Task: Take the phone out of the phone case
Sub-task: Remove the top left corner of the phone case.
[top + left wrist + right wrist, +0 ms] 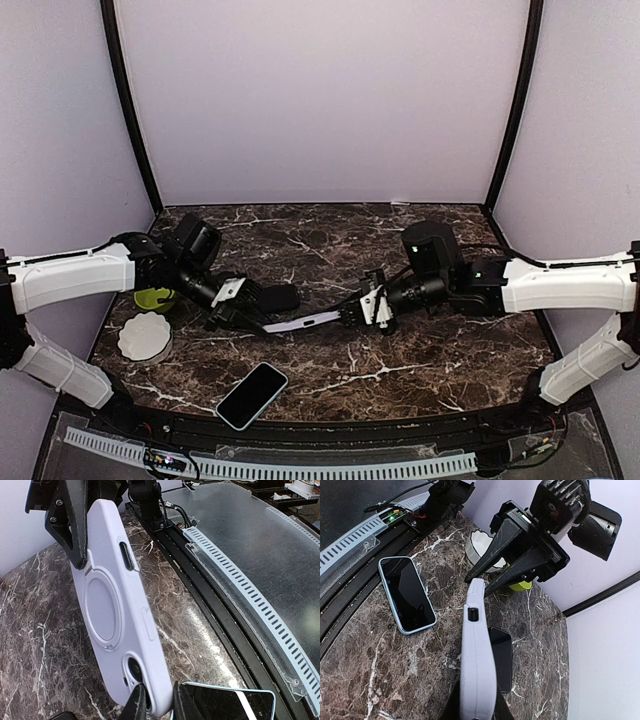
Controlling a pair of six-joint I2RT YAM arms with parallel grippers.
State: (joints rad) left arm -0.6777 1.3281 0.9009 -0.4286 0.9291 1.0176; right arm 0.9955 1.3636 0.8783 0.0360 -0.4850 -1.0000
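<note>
Both tools pinch the case [300,322] at opposite ends, left tool [238,314] and right tool [352,313], holding it mid-air over the table [430,365], probably to flex it. Phone [252,396] lies screen-up near the front edge, apparently out.

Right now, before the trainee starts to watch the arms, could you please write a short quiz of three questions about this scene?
1. True or false: the phone case lies flat on the table.
2. Which thing lies nearest the table's near edge? A) white bowl B) phone, screen up C) green cup
3. Fill in: the phone case is gripped at its two ends by ____ grippers.

Key:
1. False. It is held above the table between the left gripper and the right gripper.
2. B
3. both
</note>
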